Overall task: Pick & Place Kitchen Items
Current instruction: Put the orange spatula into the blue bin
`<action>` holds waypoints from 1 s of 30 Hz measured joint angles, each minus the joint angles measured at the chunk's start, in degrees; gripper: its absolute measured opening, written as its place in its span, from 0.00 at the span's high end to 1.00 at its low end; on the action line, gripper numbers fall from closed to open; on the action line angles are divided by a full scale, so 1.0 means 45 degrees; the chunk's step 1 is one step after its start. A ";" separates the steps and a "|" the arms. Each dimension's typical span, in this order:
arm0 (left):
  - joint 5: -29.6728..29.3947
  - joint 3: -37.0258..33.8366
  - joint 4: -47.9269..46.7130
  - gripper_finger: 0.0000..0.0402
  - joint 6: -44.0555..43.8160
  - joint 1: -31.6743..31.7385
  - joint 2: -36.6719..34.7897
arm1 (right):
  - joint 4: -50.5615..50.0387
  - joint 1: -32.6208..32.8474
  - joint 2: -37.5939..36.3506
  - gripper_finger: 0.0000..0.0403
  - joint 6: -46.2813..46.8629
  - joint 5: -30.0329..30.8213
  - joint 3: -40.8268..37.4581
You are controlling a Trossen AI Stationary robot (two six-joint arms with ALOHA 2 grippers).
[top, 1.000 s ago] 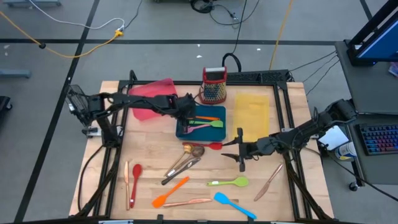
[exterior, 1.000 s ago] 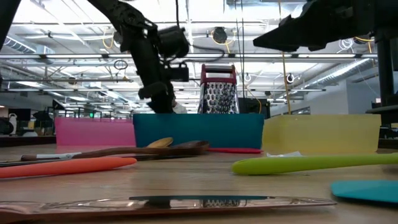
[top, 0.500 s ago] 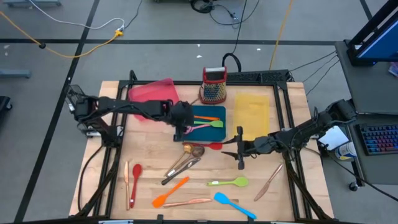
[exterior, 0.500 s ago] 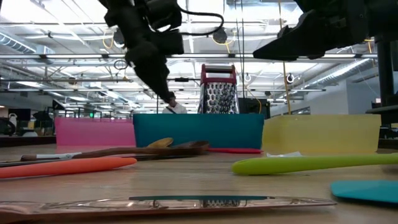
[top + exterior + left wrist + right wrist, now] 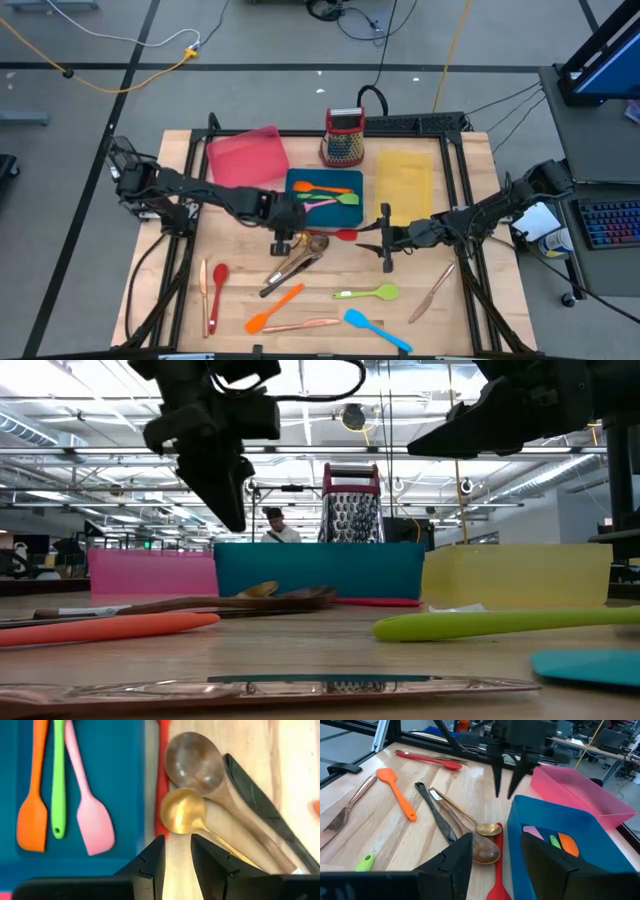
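My left gripper [image 5: 283,243] hangs nearly closed and empty above the table, just short of the near edge of the blue tray [image 5: 296,211]. Its fingers [image 5: 150,862] point down beside a gold spoon [image 5: 182,812], a wooden spoon [image 5: 195,762] and a black utensil [image 5: 260,805], which lie in a pile on the table. Along the tray's near wall lies a red utensil [image 5: 162,780]. In the tray lie an orange [image 5: 32,815], a green [image 5: 58,780] and a pink spatula [image 5: 92,820]. My right gripper [image 5: 385,245] waits open and empty, raised right of the pile.
A pink tray [image 5: 245,155], a grater [image 5: 344,138] and a yellow tray [image 5: 405,185] stand at the back. Toward the near edge lie an orange spatula [image 5: 275,308], a green spoon [image 5: 368,293], a blue spatula [image 5: 375,328], a copper knife [image 5: 432,292] and a red spoon [image 5: 218,280].
My left gripper has swung from over the blue tray's left part toward the table's near edge and a little up, and now hangs over the spoon pile. The orange spatula in the tray now shows uncovered.
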 joint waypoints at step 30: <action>-0.3891 0.0009 0.3770 0.76 -0.7274 -0.5713 0.1116 | 0.0009 -0.0174 -0.0002 0.59 -0.0820 -0.0748 0.0000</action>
